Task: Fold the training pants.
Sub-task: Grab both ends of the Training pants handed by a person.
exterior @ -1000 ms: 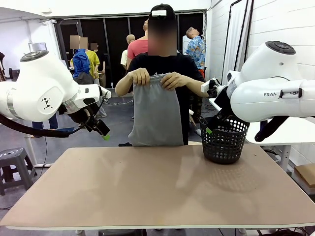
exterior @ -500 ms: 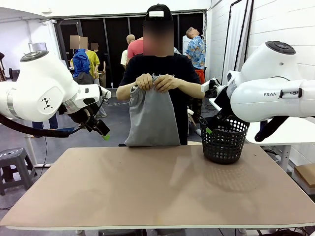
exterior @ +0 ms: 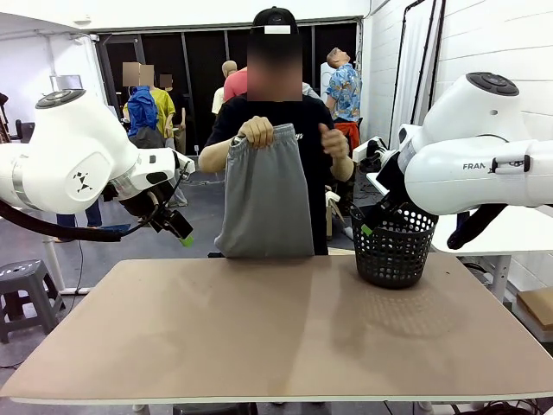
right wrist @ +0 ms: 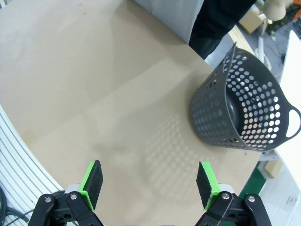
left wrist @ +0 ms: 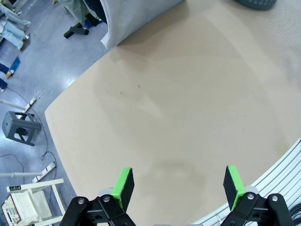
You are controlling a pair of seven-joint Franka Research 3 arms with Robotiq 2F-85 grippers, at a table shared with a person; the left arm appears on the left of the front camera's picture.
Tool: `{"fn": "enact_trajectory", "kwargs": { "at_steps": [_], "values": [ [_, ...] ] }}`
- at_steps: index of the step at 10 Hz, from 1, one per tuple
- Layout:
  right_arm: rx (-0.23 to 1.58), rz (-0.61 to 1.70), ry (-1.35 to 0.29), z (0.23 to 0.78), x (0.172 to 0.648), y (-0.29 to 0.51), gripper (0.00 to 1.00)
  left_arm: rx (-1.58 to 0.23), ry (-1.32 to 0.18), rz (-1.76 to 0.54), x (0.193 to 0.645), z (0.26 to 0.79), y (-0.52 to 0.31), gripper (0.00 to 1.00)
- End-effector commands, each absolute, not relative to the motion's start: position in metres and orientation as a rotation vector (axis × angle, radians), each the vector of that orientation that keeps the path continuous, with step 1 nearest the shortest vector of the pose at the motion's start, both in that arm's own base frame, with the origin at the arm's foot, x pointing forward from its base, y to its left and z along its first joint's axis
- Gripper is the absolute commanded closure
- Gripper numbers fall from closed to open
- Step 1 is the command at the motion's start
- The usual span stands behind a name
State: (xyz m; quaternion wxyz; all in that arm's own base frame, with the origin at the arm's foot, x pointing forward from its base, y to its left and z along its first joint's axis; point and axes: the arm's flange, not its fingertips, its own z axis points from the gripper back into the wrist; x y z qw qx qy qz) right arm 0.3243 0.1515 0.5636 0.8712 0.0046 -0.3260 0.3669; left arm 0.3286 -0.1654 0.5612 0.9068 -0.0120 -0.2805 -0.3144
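The light grey training pants (exterior: pixel 263 194) hang in the air beyond the table's far edge. The person holds them by the waistband with one hand (exterior: pixel 255 131); the other hand (exterior: pixel 331 138) is raised beside them, off the fabric. The hem of the pants (left wrist: pixel 136 16) shows at the top of the left wrist view, and a strip of the pants (right wrist: pixel 174 12) at the top of the right wrist view. My left gripper (exterior: pixel 180 229) (left wrist: pixel 178 186) hovers open above the table's left side. My right gripper (exterior: pixel 373 223) (right wrist: pixel 149 183) hovers open near the basket, with nothing between its fingers.
A black mesh basket (exterior: pixel 393 246) (right wrist: pixel 240 108) stands on the table's far right. The tan table (exterior: pixel 276 328) stretches between both arms. A grey stool (left wrist: pixel 19 127) stands on the floor to the left.
The person brought both hands together on the waistband, then let go with one hand and lifted the pants slightly. Neither arm has moved.
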Motion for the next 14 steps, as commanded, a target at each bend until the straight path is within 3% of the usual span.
{"fn": "enact_trajectory", "kwargs": {
  "at_steps": [1,14],
  "values": [
    [0.023,0.773,-0.677,0.5621,0.3250,0.1524,0.00,-0.027,-0.578,-0.647,0.3301,0.5604,-0.1647,0.00],
    [0.023,0.773,-0.677,0.5621,0.3250,0.1524,0.00,-0.027,-0.578,-0.647,0.3301,0.5604,-0.1647,0.00]
  ]
}}
